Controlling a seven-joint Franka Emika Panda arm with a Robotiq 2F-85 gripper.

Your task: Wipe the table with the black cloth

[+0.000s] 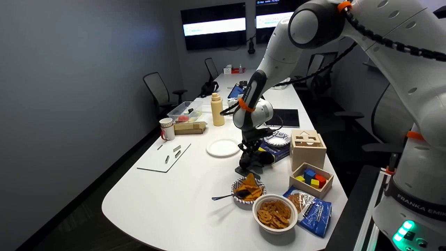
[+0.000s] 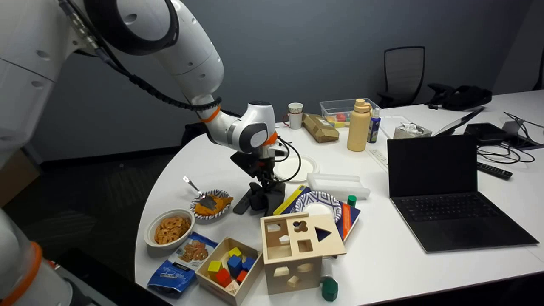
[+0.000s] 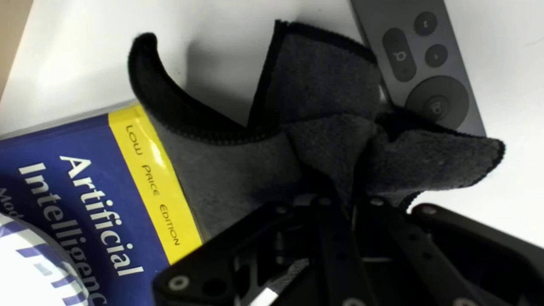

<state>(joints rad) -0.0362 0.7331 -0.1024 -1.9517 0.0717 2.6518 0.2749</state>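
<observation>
Holding the black cloth (image 3: pixel 229 178) clamped in the Robotiq gripper (image 3: pixel 350 205), with the jaws together on gathered fabric. In an exterior view, with cloth and gripper low at the white table (image 2: pixel 378 272), between the dark remote control (image 2: pixel 241 204) just left and the blue Artificial Intelligence book (image 2: pixel 347 221) just right. Close to the patterned bowl (image 2: pixel 206 216) of tortilla chips (image 2: pixel 217 205), farther left, and beyond the wooden shape-sorter box (image 2: pixel 293 264) at near right. In the wrist view, overlapping the remote control's edge.
</observation>
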